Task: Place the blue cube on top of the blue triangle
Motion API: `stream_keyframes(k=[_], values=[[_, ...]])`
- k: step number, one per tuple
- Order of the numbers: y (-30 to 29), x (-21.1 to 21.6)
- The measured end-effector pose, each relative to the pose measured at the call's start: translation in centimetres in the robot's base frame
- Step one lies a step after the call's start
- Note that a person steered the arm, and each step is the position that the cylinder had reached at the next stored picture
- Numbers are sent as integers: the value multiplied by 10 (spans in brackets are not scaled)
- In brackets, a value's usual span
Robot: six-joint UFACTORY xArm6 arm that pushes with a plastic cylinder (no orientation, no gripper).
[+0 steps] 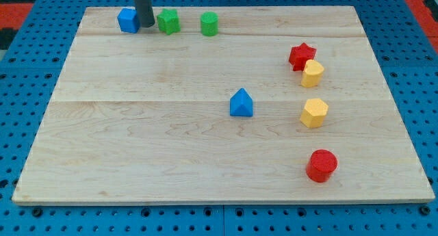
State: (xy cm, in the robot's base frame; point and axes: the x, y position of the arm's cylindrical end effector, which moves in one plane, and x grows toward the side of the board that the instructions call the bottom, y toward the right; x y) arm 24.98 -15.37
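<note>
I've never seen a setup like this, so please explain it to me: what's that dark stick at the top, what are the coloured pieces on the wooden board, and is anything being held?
One camera looks down at a wooden board. The dark stick is a robot arm's rod; it holds nothing and only pushes. My tip sits between the blue cube and a green block, apparently touching the cube. Right of those stands a green cylinder. The blue triangle is mid-board. At the view's right are a red star, two yellow blocks and a red cylinder.

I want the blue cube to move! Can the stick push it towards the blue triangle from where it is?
Probably not yet. My tip sits between the blue cube and the green block, on the cube's right; the blue triangle lies further right and lower.
</note>
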Motion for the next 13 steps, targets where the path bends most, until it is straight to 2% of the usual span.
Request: stream_keyframes(k=[1, 2, 3, 5, 8, 13], values=[[-3, -39], [4, -58], [-57, -56], [-32, 6], [38, 54], [54, 55]])
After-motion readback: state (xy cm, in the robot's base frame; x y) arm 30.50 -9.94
